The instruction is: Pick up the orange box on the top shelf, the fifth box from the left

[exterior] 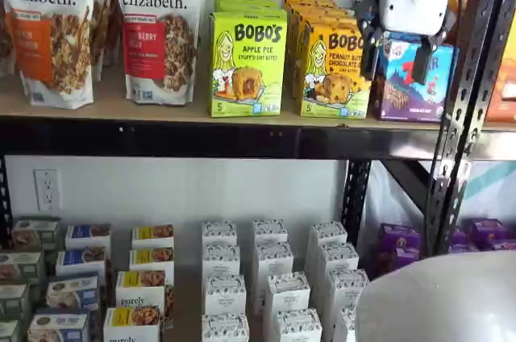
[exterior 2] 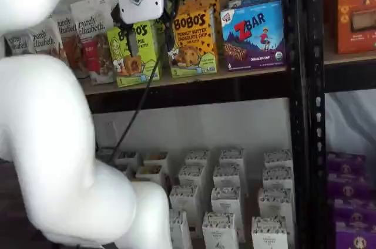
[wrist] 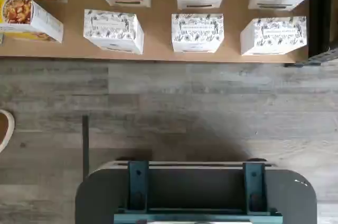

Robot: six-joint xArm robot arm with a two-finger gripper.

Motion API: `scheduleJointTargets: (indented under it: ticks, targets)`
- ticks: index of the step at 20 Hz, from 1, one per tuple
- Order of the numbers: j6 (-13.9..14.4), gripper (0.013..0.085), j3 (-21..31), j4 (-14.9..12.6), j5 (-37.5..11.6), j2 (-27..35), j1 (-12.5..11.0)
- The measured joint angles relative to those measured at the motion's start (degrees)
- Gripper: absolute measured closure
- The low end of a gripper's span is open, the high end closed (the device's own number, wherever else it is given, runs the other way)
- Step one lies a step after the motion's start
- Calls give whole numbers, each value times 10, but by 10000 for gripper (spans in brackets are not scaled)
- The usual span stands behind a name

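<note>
The orange box [exterior: 334, 72] stands upright at the front of its row on the top shelf [exterior: 185, 110], between a lime-green Bobo's box [exterior: 247, 64] and a blue Z Bar box [exterior: 407, 88]. It also shows in a shelf view as the orange box [exterior 2: 194, 42] on the top shelf [exterior 2: 194, 81]. My gripper [exterior: 396, 58] hangs in front of the shelf at box height, clear of the boxes, with a plain gap between its two black fingers and nothing in it. In a shelf view the gripper [exterior 2: 150, 37] overlaps the green box. The wrist view does not show the orange box.
Granola bags [exterior: 153, 31] fill the top shelf's left end. A grey perforated upright [exterior: 468, 108] rises right of the Z Bar box. White patterned boxes [wrist: 197, 33] stand in rows on the low board. A black cable [exterior 2: 132, 114] hangs from the wrist.
</note>
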Motion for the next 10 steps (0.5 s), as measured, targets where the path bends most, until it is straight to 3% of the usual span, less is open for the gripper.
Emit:
scheduleJointTargets:
  ticks: [3,10]
  targets:
    - [-3,130,-21,13,39,22,-9]
    - [-4,130,-21,12,34,21,-10]
